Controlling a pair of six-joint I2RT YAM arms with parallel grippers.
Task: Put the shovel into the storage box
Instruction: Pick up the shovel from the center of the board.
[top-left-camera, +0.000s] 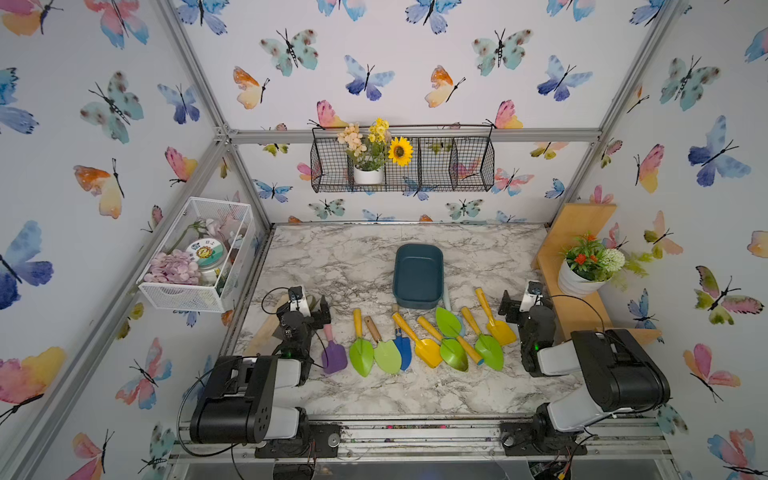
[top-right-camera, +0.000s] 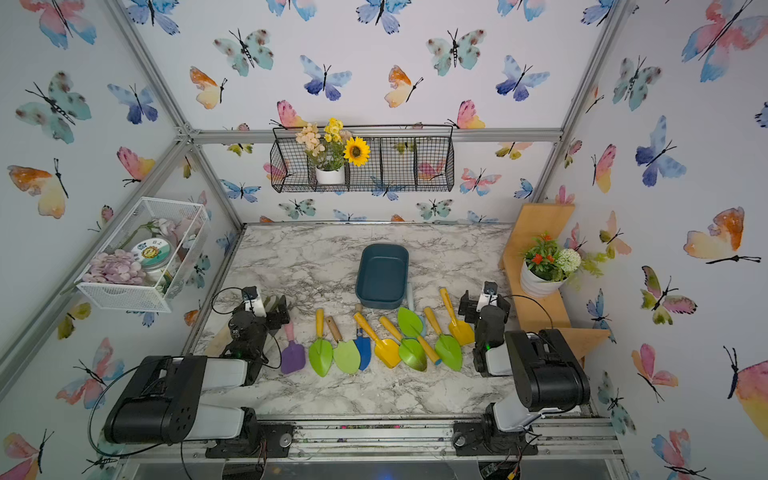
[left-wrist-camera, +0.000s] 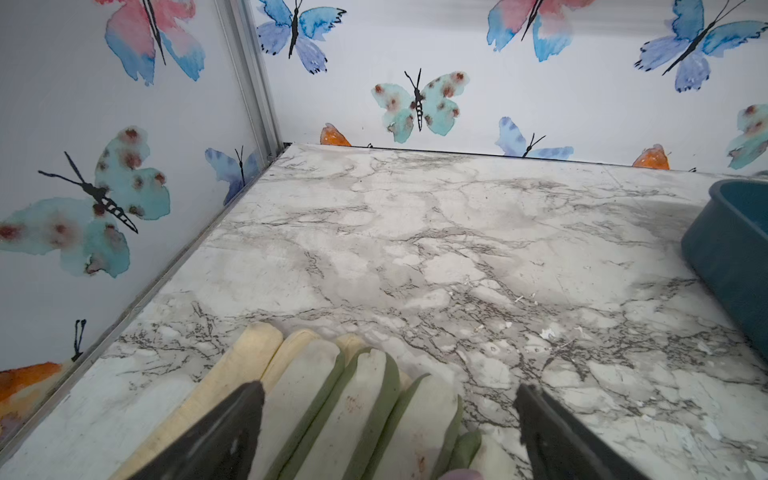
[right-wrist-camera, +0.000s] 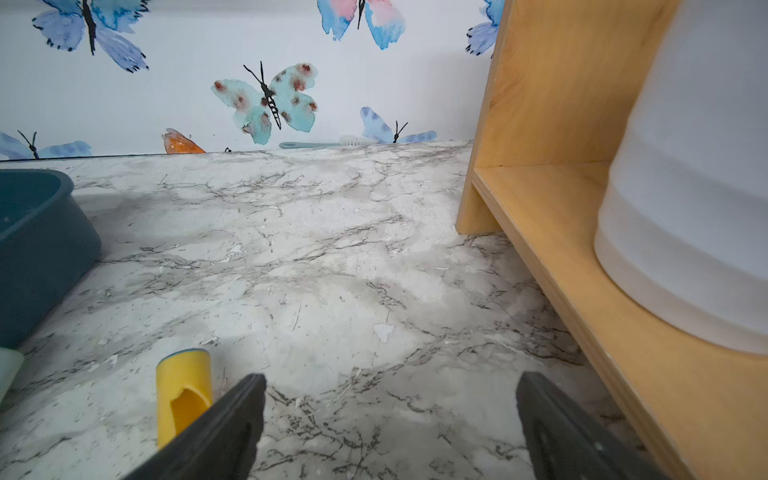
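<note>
The dark teal storage box (top-left-camera: 417, 276) (top-right-camera: 382, 276) stands mid-table with nothing inside; its wall shows in the left wrist view (left-wrist-camera: 735, 257) and the right wrist view (right-wrist-camera: 37, 249). Several shovels lie side by side in front of it, from a purple one (top-left-camera: 333, 353) through green, blue and yellow ones to a yellow shovel (top-left-camera: 494, 320) at the right. That shovel's handle end (right-wrist-camera: 183, 386) lies beside my right gripper (right-wrist-camera: 390, 378) (top-left-camera: 517, 301), which is open over bare marble. My left gripper (left-wrist-camera: 390, 390) (top-left-camera: 311, 303) is open above white-and-green gloves (left-wrist-camera: 353, 407), left of the row.
A wooden shelf (top-left-camera: 582, 220) with a white flowerpot (top-left-camera: 577, 282) lines the right edge, close to my right arm. A white mesh basket (top-left-camera: 199, 257) hangs on the left wall and a black wire rack (top-left-camera: 403, 164) on the back wall. A brush (right-wrist-camera: 324, 143) lies at the table's back edge.
</note>
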